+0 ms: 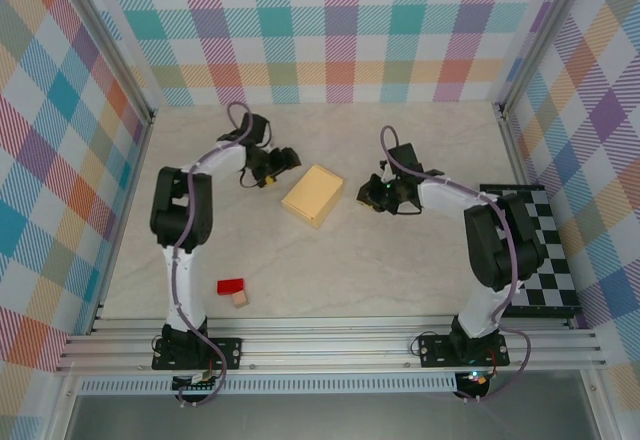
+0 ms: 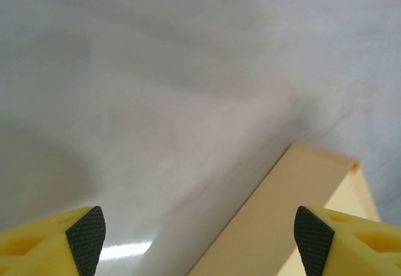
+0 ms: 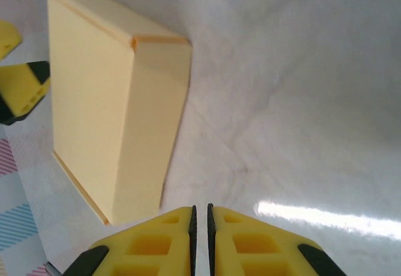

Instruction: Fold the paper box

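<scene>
Mid-table, paper box (image 1: 313, 195) sat with bare table (image 1: 400, 270) all round; left gripper (image 1: 276, 166) gaped wide, empty, just beside its left edge; right gripper (image 1: 374, 196) slightly open, empty, near opposite side

Overhead, close wrist views; shared box (image 1: 313, 195)

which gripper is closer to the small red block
Left. The left gripper sits up-table from the red block, just left of the paper box; the right gripper is farther, across on the box's right side.
</scene>
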Available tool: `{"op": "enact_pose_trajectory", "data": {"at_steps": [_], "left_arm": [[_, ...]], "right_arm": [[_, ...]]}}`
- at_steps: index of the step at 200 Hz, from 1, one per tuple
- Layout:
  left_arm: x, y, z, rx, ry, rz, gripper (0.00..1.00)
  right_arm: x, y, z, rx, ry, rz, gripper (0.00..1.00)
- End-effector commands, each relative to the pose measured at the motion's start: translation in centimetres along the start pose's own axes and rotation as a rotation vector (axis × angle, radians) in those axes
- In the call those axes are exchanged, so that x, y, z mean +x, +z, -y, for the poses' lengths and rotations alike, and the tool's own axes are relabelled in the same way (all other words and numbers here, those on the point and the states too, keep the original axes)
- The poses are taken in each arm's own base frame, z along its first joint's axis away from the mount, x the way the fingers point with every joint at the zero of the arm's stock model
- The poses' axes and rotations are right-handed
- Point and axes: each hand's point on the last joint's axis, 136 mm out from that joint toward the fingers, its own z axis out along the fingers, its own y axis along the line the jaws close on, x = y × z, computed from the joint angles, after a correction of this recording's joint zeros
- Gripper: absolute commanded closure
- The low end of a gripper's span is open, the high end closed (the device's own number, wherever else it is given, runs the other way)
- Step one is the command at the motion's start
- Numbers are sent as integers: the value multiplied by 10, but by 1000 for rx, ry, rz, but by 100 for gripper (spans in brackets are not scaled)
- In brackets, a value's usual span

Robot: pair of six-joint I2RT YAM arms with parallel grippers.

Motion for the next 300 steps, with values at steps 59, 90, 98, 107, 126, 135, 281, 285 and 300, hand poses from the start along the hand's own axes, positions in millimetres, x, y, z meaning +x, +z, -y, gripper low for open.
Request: {"op": "enact_pose_trajectory", "data": {"at_steps": [59,90,98,107,126,135,281,285,300], "left_arm": [[76,-3,8,52,62,-42,19],[79,0,17,60,78,-51,19],[82,1,18,60,79,-57,19],[85,2,20,65,79,-59,19],[90,6,29,88,76,-58,19],[92,7,34,100,79,-56,19],[167,32,81,159,-39,-130,20],[167,32,82,163,-39,-131,20],[164,31,83,154,-34,-124,20]], "right_arm": [[61,48,-42,-85,29,-113,85],[60,62,-42,-77,39,-120,85],[59,63,-41,-75,36,-116,85],[58,65,-39,-69,29,-107,85],[57,69,-35,-65,19,-108,85],[59,72,-36,-75,23,-116,85],[27,63,-107,-479,184,65,86],[27,63,-109,-486,184,67,86],[26,62,-112,-498,188,78,86]]}}
